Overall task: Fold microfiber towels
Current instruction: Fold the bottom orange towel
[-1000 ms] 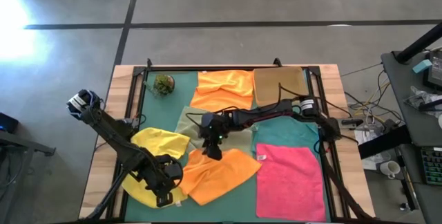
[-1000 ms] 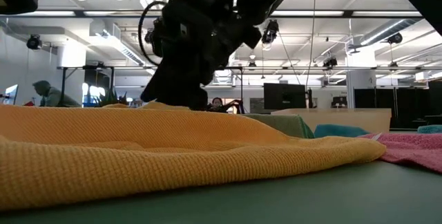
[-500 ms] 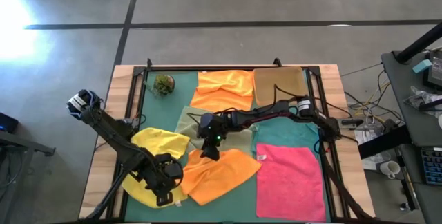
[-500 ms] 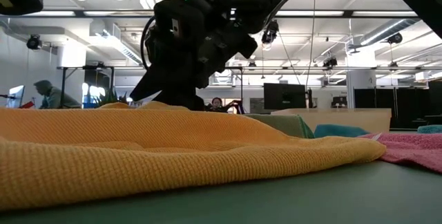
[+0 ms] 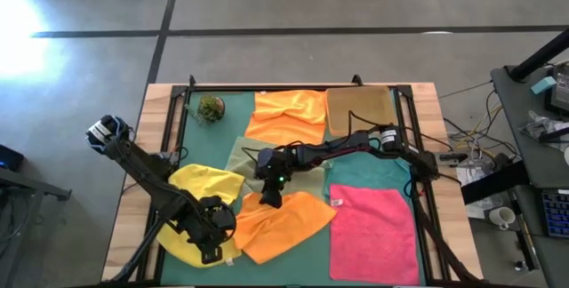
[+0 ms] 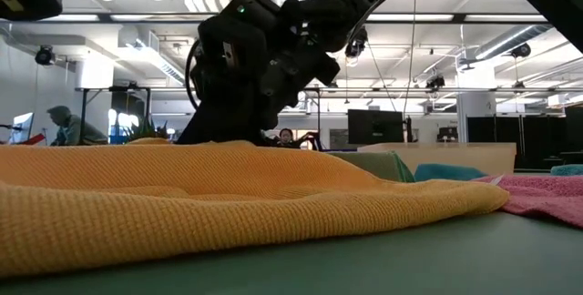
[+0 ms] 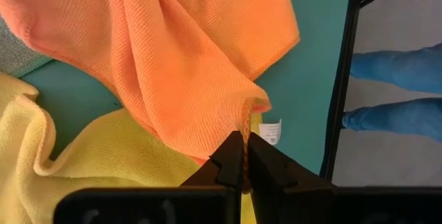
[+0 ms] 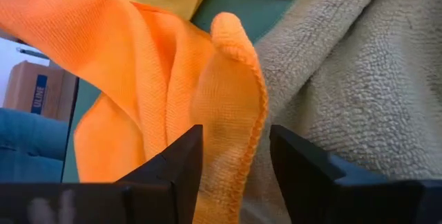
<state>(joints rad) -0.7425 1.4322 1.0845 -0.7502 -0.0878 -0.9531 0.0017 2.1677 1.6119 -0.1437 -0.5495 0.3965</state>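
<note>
The microfiber towels are all spread or rumpled on the counter (image 5: 182,110); none is seen folded. The near orange towel (image 5: 284,221) is pinched at one corner by the left gripper (image 7: 243,156), fingers pressed together on its edge. The right gripper (image 8: 231,156), fingers spread, straddles its opposite raised corner. Folding is judged barely begun.

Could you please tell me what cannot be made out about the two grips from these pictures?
- High view: the left gripper fingertips are hidden under its own wrist.
- Low view: the near orange towel hides the right gripper's fingertips.
- Right wrist view: the towel edge lies between the fingers; contact cannot be told.
</note>
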